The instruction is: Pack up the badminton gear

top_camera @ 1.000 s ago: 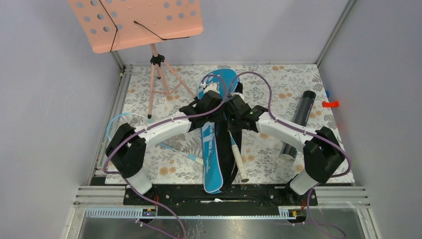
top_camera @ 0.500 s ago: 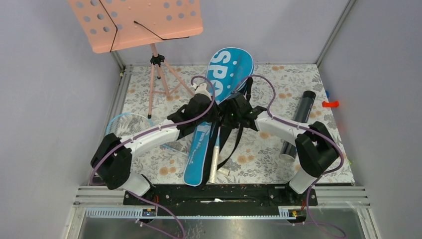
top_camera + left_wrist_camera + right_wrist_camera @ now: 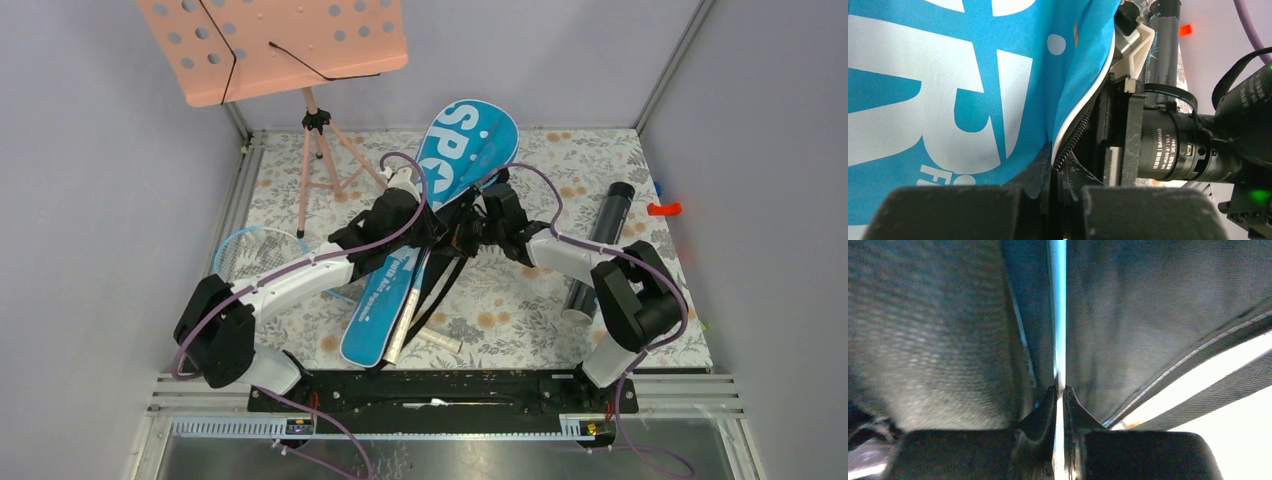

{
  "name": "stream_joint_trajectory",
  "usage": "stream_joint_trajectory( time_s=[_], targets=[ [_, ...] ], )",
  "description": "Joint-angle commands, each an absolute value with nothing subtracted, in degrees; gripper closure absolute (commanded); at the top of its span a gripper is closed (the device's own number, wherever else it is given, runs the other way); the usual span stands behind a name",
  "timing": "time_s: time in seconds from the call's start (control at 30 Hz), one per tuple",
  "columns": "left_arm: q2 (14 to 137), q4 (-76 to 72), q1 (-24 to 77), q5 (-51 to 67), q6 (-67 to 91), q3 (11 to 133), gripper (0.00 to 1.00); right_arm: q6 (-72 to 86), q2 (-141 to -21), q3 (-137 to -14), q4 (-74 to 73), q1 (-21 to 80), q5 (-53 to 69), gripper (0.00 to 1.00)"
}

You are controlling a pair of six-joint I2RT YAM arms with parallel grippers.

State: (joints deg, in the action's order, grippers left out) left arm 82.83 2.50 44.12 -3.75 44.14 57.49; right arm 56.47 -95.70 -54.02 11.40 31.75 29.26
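Note:
The blue "SPORT" bag hangs tilted between both arms, its wide end up at the back and its narrow end low at the front left. My left gripper is shut on the bag's zipper edge. My right gripper is shut on the light-blue shaft of a racket. A cream racket handle sticks out along the bag's lower end. A second light-blue racket lies at the left, partly under my left arm. The dark tube lies at the right.
The pink music stand on its tripod stands at the back left. The bag's black strap dangles below it. A short pale cylinder lies on the floral mat near the front. A red clip sits at the right wall.
Both arms have lifted and swung the bag: its wide end rose toward the back and its narrow end swept to the left. The handle inside went with it.

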Motion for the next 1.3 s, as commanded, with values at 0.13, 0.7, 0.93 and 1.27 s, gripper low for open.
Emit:
stream_joint_trajectory(
  time_s=[0.13, 0.7, 0.93, 1.27],
  targets=[
    [78.5, 3.9, 44.9, 10.1, 44.6, 55.0, 1.0, 60.7, -91.4, -56.1, 22.2, 28.0, 27.0, 1.0],
    [79.7, -1.3, 45.1, 18.7, 47.8, 53.6, 1.0, 68.1, -101.3, -56.2, 29.6, 28.1, 10.7, 0.95],
    [78.9, 2.9, 44.5, 14.1, 43.9, 60.2, 1.0, 52.0, -96.1, -56.5, 22.2, 28.1, 14.9, 0.6],
    [81.7, 3.7, 40.5, 10.9, 43.0, 67.2, 1.0, 25.8, -69.6, -46.4, -5.0, 28.1, 6.3, 0.13]
  ],
)
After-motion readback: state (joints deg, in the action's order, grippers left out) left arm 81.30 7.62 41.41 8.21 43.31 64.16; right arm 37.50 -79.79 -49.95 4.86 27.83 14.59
